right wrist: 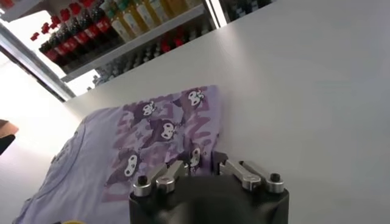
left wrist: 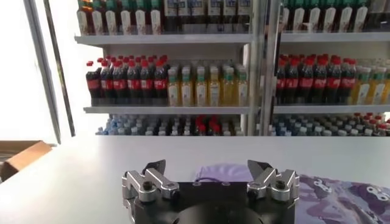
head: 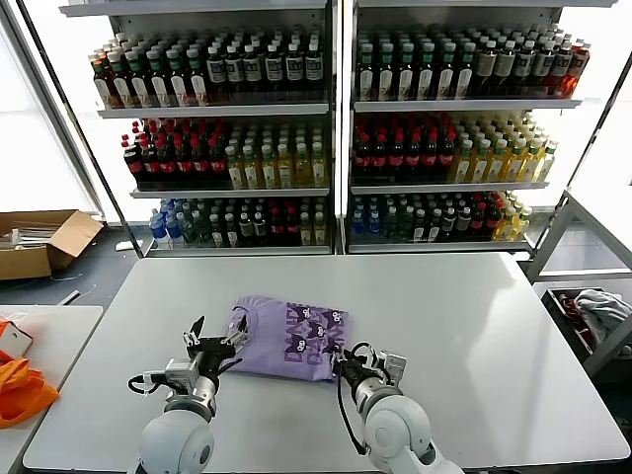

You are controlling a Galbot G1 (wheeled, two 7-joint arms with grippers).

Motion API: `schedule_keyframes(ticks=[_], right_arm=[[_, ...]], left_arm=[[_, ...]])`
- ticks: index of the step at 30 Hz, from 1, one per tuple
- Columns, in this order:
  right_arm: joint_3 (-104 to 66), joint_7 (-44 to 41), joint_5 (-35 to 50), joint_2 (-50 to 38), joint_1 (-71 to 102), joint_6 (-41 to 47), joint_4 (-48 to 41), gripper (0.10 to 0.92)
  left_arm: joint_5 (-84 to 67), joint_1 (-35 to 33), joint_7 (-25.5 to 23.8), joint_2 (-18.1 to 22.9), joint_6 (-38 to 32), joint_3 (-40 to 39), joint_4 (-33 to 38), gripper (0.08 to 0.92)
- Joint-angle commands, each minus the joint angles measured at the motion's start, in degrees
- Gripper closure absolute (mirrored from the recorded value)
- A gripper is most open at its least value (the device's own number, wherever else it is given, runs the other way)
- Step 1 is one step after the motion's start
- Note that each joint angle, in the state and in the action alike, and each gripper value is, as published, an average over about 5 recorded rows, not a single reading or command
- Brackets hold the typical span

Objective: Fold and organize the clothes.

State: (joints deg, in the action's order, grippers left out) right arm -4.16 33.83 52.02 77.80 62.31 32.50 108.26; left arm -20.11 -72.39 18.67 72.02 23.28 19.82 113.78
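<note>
A lavender T-shirt (head: 281, 341) lies folded on the white table (head: 474, 336), its dark purple cartoon print facing up on its right half. My left gripper (head: 217, 341) is open and empty, well above the table at the shirt's left edge; in the left wrist view (left wrist: 207, 167) the shirt (left wrist: 222, 173) lies just beyond its spread fingers. My right gripper (head: 346, 363) sits at the shirt's near right corner. In the right wrist view (right wrist: 204, 164) its fingers are drawn close together with the printed edge of the shirt (right wrist: 146, 140) between them.
Shelves of bottled drinks (head: 336, 138) stand behind the table. A cardboard box (head: 39, 242) lies on the floor at far left. An orange bag (head: 20, 390) sits on a side table (head: 59, 326) at left. A grey-white cloth bundle (head: 597, 311) lies in a rack at right.
</note>
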Motion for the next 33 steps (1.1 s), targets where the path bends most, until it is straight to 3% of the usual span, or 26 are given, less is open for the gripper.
schedule_keyframes(ticks=[1, 8, 16, 22, 25, 33], right_arm=[[-0.7, -1.8, 1.0, -3.5, -1.0, 0.6, 0.9, 0.755], [-1.9, -4.6, 1.4, -13.2, -2.9, 0.9, 0.8, 0.915], [-2.6, -8.9, 0.9, -22.4, -7.3, 1.0, -3.9, 0.918], [-3.1, -10.6, -3.8, -22.7, -8.0, 1.0, -5.4, 0.918], [-4.0, -11.2, -5.3, -21.9, -4.5, 0.9, -2.0, 0.891], [-5.6, -8.8, -10.5, -17.6, 4.4, 0.7, 7.2, 0.671]], left_arm=[[-0.1, -1.0, 0.7, 0.1, 0.1, 1.3, 0.7, 0.177], [-0.2, -1.5, 0.9, 0.2, 0.1, 1.6, 1.3, 0.177], [-0.1, -2.1, 1.0, 0.6, 0.1, 1.3, 2.3, 0.177], [0.0, -2.9, 1.0, 1.3, 0.2, 1.1, 3.1, 0.177], [0.0, -3.5, 1.0, 1.5, 0.2, 1.4, 3.5, 0.177], [0.4, -5.0, 1.0, 2.4, 0.0, 1.8, 4.4, 0.177]])
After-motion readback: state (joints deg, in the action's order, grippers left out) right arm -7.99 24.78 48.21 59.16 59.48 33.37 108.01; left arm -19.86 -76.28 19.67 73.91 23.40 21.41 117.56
